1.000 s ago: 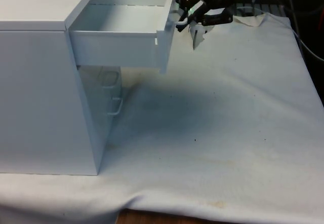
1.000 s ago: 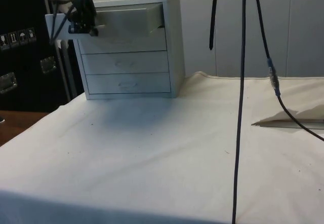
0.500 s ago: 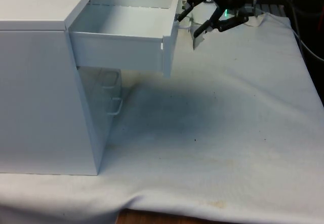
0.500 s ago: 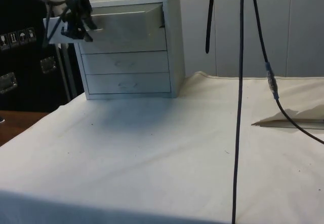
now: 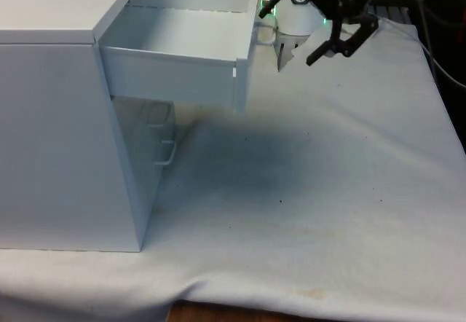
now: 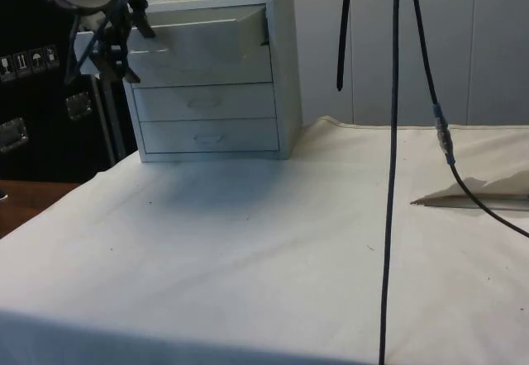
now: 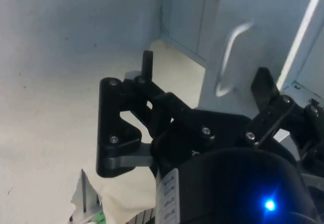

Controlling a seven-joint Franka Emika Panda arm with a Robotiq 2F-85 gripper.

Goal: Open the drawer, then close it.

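A white chest of drawers (image 5: pixel 58 118) stands at the front view's left, and its top drawer (image 5: pixel 175 52) is pulled far out and empty. My black gripper (image 5: pixel 300 29) hovers just off that drawer's front panel, open, with nothing between its fingers. From the side, the gripper (image 6: pixel 120 43) sits a little in front of the drawer front (image 6: pixel 198 39). The wrist view shows both fingertips (image 7: pixel 147 64) spread wide, with the metal handle (image 7: pixel 230 54) beyond them and untouched. The two lower drawers (image 6: pixel 207 117) are shut.
The lower drawers' handles (image 5: pixel 166 151) stick out below the open drawer. Black cables (image 6: pixel 393 134) hang down in the side view, and a flat pale sheet (image 6: pixel 471 200) lies on the cloth at the right. The table's near edge (image 5: pixel 218 311) shows brown wood.
The gripper went from shut on the top drawer's handle to wide open, let the handle go and drew slightly away. The drawer stays pulled out.
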